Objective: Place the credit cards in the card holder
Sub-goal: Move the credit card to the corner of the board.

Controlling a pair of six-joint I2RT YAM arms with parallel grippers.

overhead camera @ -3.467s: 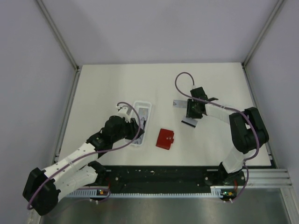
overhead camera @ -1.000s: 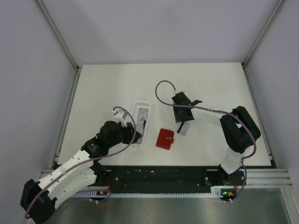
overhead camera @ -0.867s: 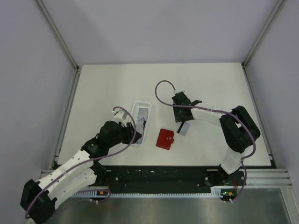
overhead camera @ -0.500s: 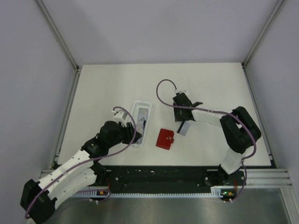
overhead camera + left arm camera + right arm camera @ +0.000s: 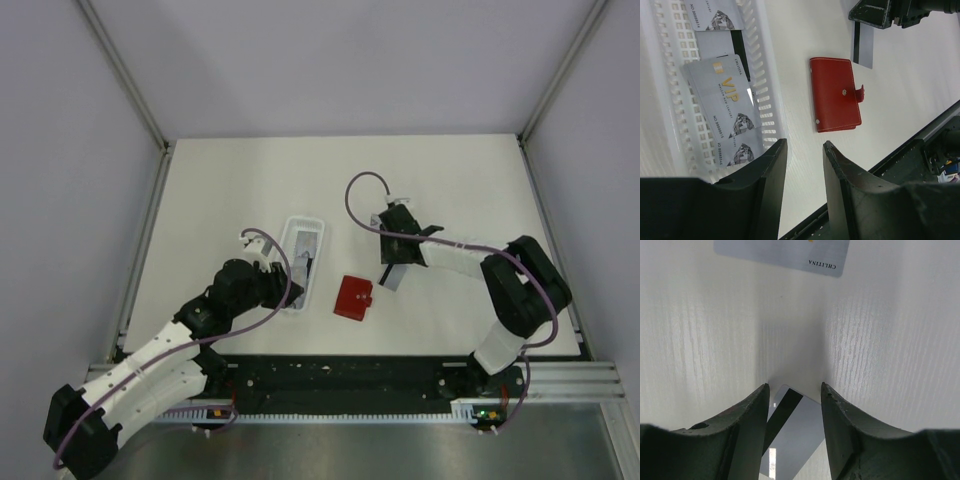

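Built as two matching arms, the left arm [image 5: 160, 352] and the right arm [image 5: 522, 290], from smooth white links joined by chunky black joint housings, with tiny orange and green lights at the bases. Trailed by a thin purple cable [image 5: 262, 233] looping off the left wrist and another cable [image 5: 366, 175] off the right. Tipped, on the left gripper [image 5: 804, 142] and the right gripper [image 5: 794, 385] alike, with two dark matte fingers [image 5: 767, 185], flat on the inner faces and rounded at the ends.
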